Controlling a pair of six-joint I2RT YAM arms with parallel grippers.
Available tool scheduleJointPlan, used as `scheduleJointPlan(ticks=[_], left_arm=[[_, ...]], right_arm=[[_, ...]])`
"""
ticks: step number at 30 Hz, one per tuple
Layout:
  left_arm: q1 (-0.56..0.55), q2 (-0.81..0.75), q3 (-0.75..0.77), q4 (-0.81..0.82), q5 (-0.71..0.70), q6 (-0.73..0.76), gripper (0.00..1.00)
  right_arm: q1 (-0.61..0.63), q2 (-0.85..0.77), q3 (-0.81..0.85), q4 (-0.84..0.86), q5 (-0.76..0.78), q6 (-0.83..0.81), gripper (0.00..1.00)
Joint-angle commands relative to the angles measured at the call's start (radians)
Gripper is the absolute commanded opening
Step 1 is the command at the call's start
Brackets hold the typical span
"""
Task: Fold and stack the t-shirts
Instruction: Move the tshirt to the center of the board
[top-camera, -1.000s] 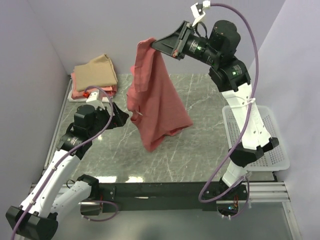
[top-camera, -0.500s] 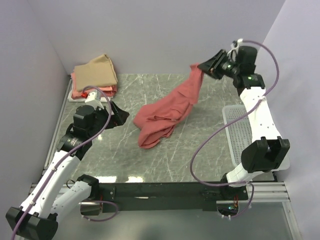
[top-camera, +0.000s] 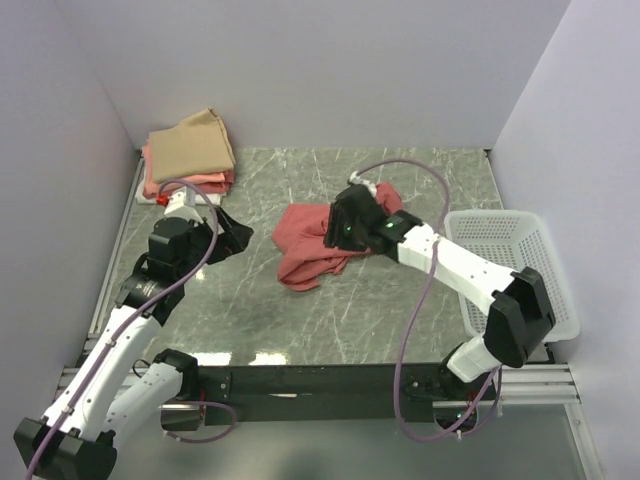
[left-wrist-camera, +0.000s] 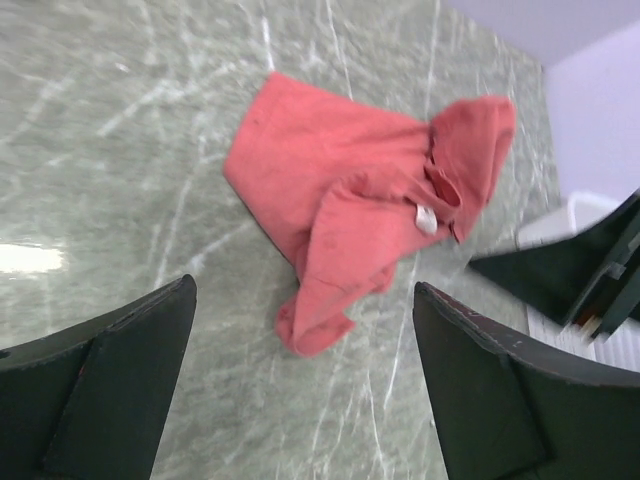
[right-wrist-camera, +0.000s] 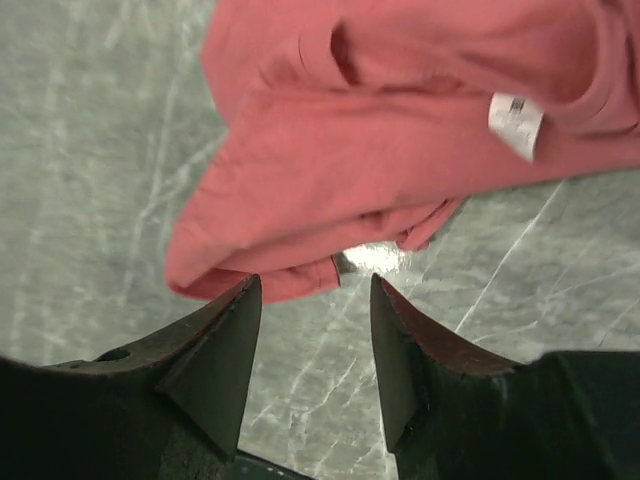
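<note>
A salmon-red t-shirt (top-camera: 312, 240) lies crumpled on the green marble table, its white neck label (right-wrist-camera: 515, 115) facing up. My right gripper (top-camera: 350, 225) is well above the shirt's middle. It is open, and in the right wrist view (right-wrist-camera: 315, 282) the shirt's hem (right-wrist-camera: 300, 275) lies just past the fingertips, with nothing between them. My left gripper (top-camera: 236, 236) stands open to the left of the shirt, apart from it; its wrist view (left-wrist-camera: 304, 285) looks across at the shirt (left-wrist-camera: 350, 190). Folded t-shirts, tan on top of salmon-pink, form a stack (top-camera: 190, 150) at the back left corner.
A white perforated basket (top-camera: 515, 275) stands at the table's right edge, behind the right arm. Lilac walls close the back and both sides. The black rail with the arm bases (top-camera: 320, 382) runs along the near edge.
The right arm swung down from high up, where it held the hanging shirt, towards the table. Its jaws opened and the shirt now lies in a heap. The left arm barely moved.
</note>
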Motion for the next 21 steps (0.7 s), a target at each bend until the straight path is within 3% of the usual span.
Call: scheduleJointPlan(ticks=[1, 5, 13, 21], left_arm=[[0.016, -0.046, 0.016, -0.006, -0.090, -0.026, 0.95], [0.036, -0.074, 0.033, -0.032, -0.146, -0.030, 0.96], [0.099, -0.118, 0.137, -0.155, -0.381, -0.056, 0.99], [0.162, -0.074, 0.255, -0.152, -0.360, -0.064, 0.99]], right_arm=[[0.063, 0.034, -0.013, 0.068, 0.177, 0.056, 0.55], [0.193, 0.128, 0.105, 0.014, 0.295, 0.077, 0.55], [0.325, 0.401, 0.430, -0.178, 0.494, 0.083, 0.56], [0.367, 0.645, 0.749, -0.406, 0.611, 0.054, 0.59]])
